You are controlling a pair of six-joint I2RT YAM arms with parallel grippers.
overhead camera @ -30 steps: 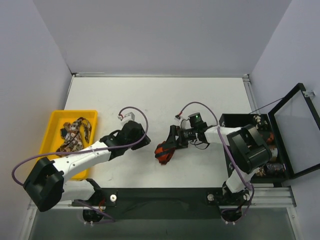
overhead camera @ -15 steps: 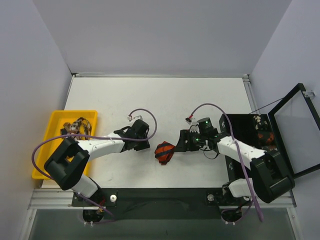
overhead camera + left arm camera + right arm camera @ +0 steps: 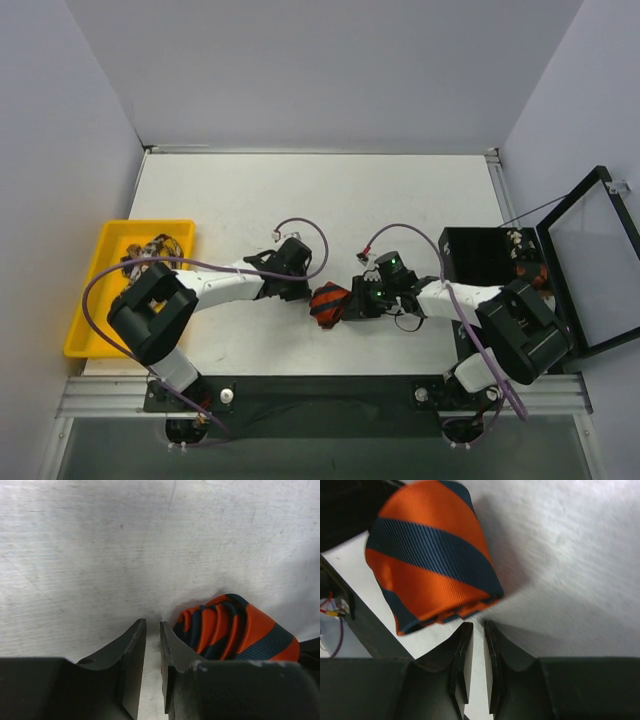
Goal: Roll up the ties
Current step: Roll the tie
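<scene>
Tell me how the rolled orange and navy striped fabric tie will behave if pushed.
The rolled orange and navy striped tie is soft woven fabric, so it would probably squash rather than slide cleanly. Its coils show loose at the end, with nothing binding them, so a nudge may unroll it.

WORKBENCH ENCLOSURE: A white table (image 3: 320, 200), faintly scuffed, fills the space. Plain pale lilac-grey walls (image 3: 320, 70) rise behind the table and on both its sides. A metal rail (image 3: 100, 402) runs along the table's near edge; below it, possibly grey floor (image 3: 330, 455). Lighting is even, shadows soft.
</scene>
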